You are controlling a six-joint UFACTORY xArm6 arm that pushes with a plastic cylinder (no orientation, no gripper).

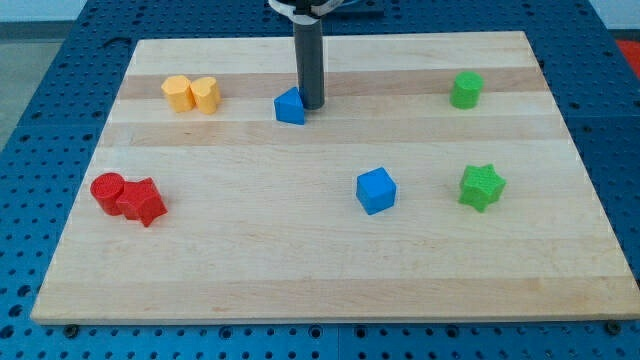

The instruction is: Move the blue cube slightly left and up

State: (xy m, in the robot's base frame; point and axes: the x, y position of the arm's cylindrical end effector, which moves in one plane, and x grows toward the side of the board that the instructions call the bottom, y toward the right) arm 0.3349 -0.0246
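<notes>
The blue cube [376,190] sits on the wooden board right of centre, toward the view's bottom. My tip [312,105] is at the view's top centre, well up and left of the cube. It stands right beside a smaller blue wedge-like block [289,106], touching or nearly touching its right side.
Two yellow blocks [191,94] sit together at the top left. A red cylinder [107,191] and a red star-like block [142,202] sit together at the left. A green block [466,90] is at the top right, a green star [481,186] right of the cube. The board's edge [320,318] runs along the bottom.
</notes>
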